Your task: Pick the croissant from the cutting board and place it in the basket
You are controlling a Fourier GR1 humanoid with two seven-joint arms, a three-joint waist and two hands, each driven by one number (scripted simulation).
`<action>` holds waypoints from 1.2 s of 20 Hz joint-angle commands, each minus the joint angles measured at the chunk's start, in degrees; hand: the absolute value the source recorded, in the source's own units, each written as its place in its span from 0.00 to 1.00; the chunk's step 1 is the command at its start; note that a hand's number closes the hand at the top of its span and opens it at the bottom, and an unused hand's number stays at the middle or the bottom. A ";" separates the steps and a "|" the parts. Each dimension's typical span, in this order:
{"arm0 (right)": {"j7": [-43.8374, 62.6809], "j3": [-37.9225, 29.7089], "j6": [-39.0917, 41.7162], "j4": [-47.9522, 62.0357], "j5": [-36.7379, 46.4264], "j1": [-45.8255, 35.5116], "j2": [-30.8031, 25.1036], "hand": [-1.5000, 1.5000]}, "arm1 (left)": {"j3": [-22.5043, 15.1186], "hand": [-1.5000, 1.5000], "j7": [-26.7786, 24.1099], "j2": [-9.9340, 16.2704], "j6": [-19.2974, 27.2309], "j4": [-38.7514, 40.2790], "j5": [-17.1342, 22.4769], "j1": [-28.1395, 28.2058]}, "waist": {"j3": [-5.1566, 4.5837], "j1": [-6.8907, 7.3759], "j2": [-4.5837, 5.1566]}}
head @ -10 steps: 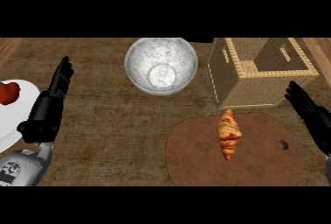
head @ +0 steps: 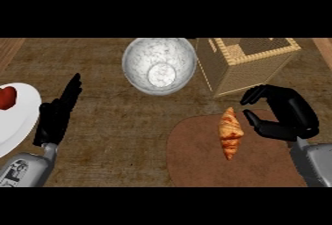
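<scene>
croissant (head: 230,132) lying on brown cutting board (head: 194,154) toward counter's right side, right hand (head: 283,115) curled just beside it, not touching, woven basket (head: 243,61) at far right, marbled bowl (head: 159,65) at far edge, left hand (head: 58,114) open near white plate (head: 16,121) at left edge

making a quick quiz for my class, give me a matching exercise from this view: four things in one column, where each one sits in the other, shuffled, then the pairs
Things:
1. croissant
2. basket
3. marble bowl
4. white plate

Places:
A. at the view's left edge, holding something red
B. at the top right, beyond the cutting board
C. lying on the cutting board, just left of the curled right hand
D. at the top centre, left of the basket

Pairs: 1-C, 2-B, 3-D, 4-A
</scene>
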 commanded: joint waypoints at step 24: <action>54.09 10.02 23.85 -32.11 15.57 -11.39 -22.55 0.00 | 2.59 0.50 5.16 -1.03 -3.31 4.81 1.42 -2.14 | -0.25 -2.48 -0.80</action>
